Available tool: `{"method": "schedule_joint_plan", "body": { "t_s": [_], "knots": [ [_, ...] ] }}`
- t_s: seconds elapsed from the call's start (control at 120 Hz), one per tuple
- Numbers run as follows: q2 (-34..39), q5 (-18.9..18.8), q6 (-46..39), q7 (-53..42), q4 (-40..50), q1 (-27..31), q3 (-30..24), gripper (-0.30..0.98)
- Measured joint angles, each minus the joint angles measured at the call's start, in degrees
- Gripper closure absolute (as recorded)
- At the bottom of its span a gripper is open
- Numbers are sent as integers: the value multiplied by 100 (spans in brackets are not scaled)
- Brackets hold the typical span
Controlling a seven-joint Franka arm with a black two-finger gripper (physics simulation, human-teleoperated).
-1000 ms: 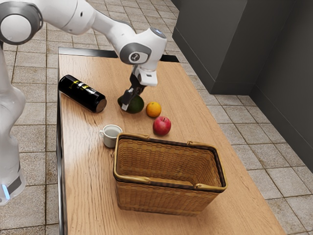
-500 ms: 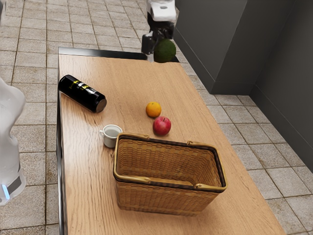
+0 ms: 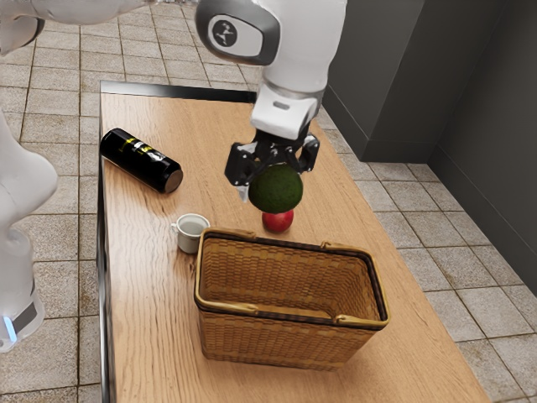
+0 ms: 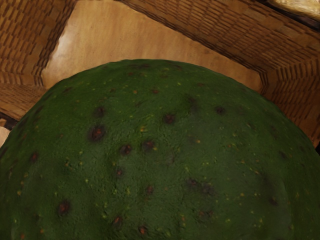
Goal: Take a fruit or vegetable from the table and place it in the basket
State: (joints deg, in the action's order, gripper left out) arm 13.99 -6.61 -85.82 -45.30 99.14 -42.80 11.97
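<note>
Our claw (image 3: pixel 273 178) grips the avocado (image 3: pixel 276 188) aloft, seemingly near the far rim (image 3: pixel 289 244) of the basket (image 3: pixel 277 340); letting go too early, we could bounce it off toward the apple (image 3: pixel 278 222).

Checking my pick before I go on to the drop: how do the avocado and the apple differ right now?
The avocado is held up in the gripper, while the apple rests on the table. The avocado is dark green; the apple is red. The avocado's skin is bumpy and flecked with brown spots, whereas the apple's visible skin looks smooth. Both are rounded fruits, and neither lies in the basket.
</note>
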Motion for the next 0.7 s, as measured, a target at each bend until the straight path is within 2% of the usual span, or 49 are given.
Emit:
{"method": "schedule_joint_plan", "body": {
  "t_s": [0.192, 0.35, 0.492, 0.642, 0.7],
  "knots": [
    [-498, 41, -97, 214, -13, -297, 9, 31],
    [-716, 49, -218, 327, -44, -248, 65, 30],
    [-773, 72, -251, 381, -42, -246, 68, 11],
    [-814, 85, -264, 421, -42, -257, 85, 4],
    [-790, 79, -265, 408, -63, -356, 317, 3]
  ]
}}
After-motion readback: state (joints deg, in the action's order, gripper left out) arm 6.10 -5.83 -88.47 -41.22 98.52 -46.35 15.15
